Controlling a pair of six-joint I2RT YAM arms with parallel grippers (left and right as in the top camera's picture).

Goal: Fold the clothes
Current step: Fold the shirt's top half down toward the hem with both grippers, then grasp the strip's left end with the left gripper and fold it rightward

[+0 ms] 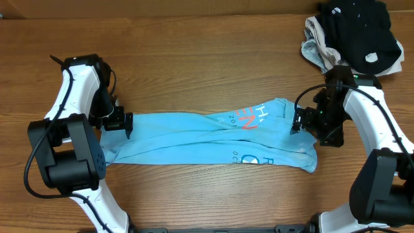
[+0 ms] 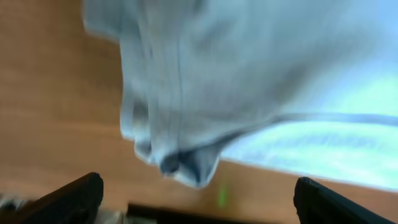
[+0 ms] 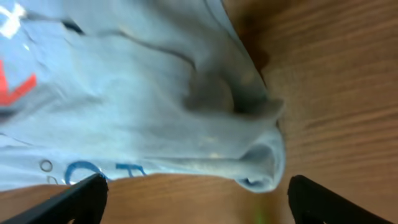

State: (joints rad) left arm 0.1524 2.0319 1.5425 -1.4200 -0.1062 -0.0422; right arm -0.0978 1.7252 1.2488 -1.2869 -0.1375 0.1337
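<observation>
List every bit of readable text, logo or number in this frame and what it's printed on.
"EN": orange, on the light blue T-shirt, cut off by a fold.
"H": white, just above, rest hidden.
"20": small dark digits beside it, rest hidden.
"O C": blue, near the lower edge, fragment only.
White tag on the black garment: too small to read.

Left claw [image 1: 127, 124] spread wide, low; right claw [image 1: 296, 123] likewise, apparently empty; both pointing inward.
</observation>
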